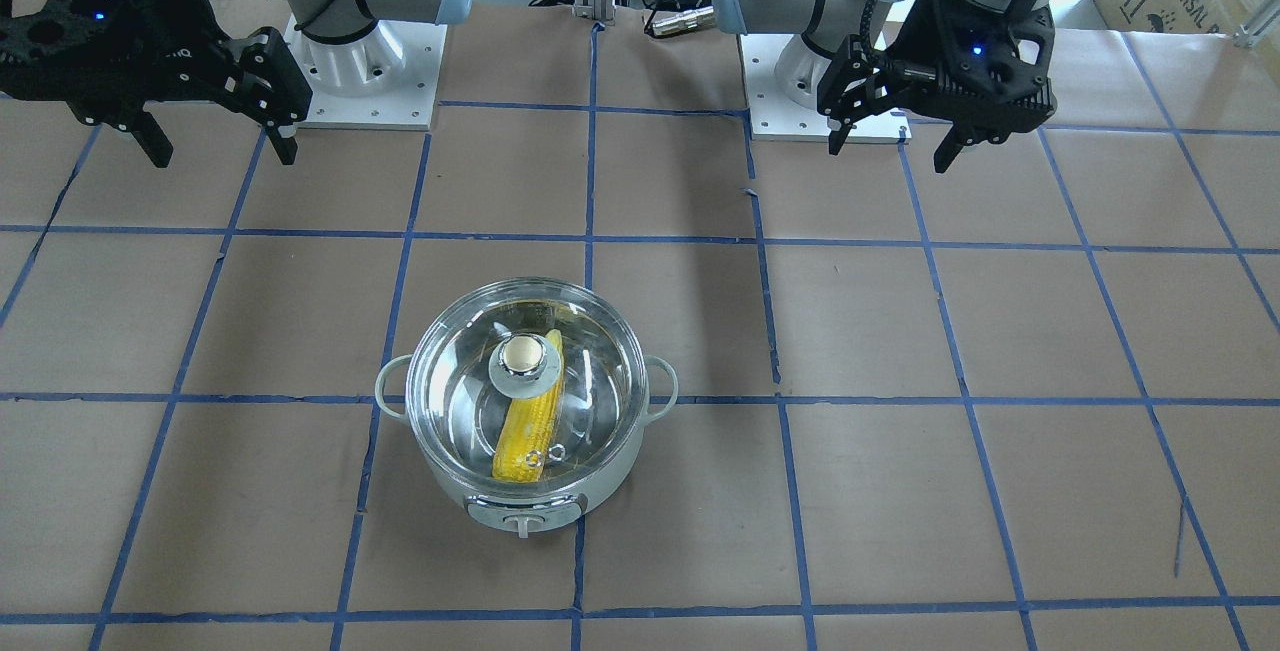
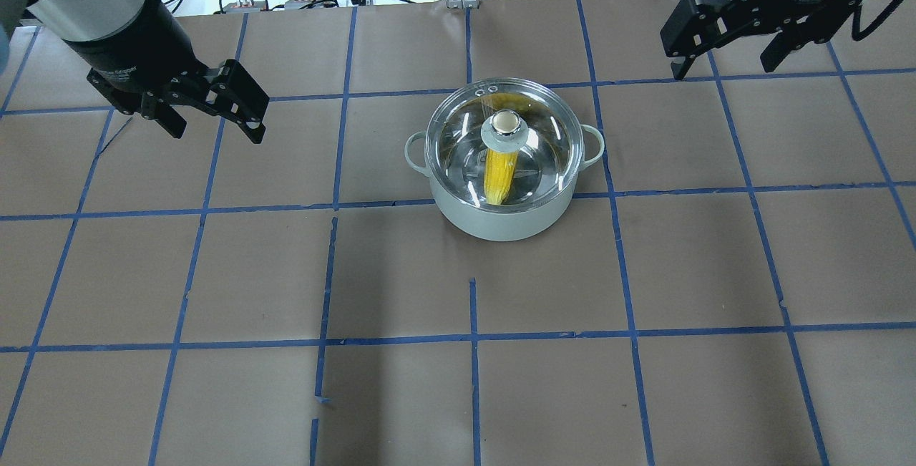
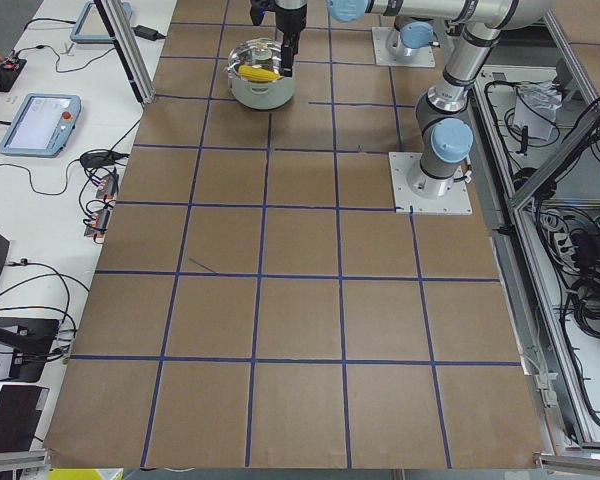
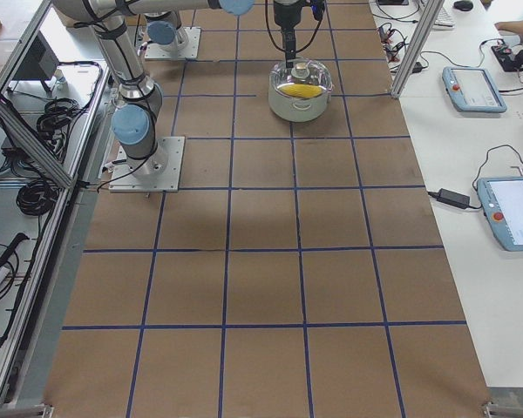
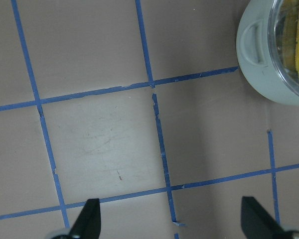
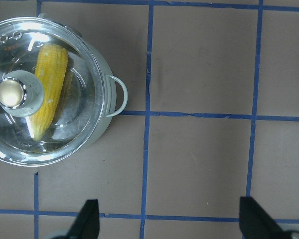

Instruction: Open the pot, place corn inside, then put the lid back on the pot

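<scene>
Corn: the yellow ear point(image 1: 524, 436) is lying inside the pot, slanted across the steel floor, and one stretch of it passes under the lid's knob.
Lid: the clear glass dome point(image 1: 590, 361) is seated squarely on the pot's rim, brass knob point(image 1: 521, 358) dead centre. Its two small vent holes point(image 1: 546, 452) sit on the dial side, right over the corn's thick end.
Pot: the pale mint cooker point(image 1: 612, 476) stands upright on the table, a little to the operators' side of centre. It has a loop handle point(image 1: 391, 386) on each flank, and its dial point(image 1: 522, 524) faces away from the robot.
Left gripper: point(image 2: 216, 133) it hangs above the table, well apart from the pot, jaws spread wide with nothing between them. Its wrist view catches only the pot's edge at the top corner.
Right gripper: point(image 2: 724, 69) also up in the air and well clear, out near the far edge, jaws apart and empty.
Table: brown paper surface point(image 2: 401, 273), ruled into squares by blue tape.
</scene>
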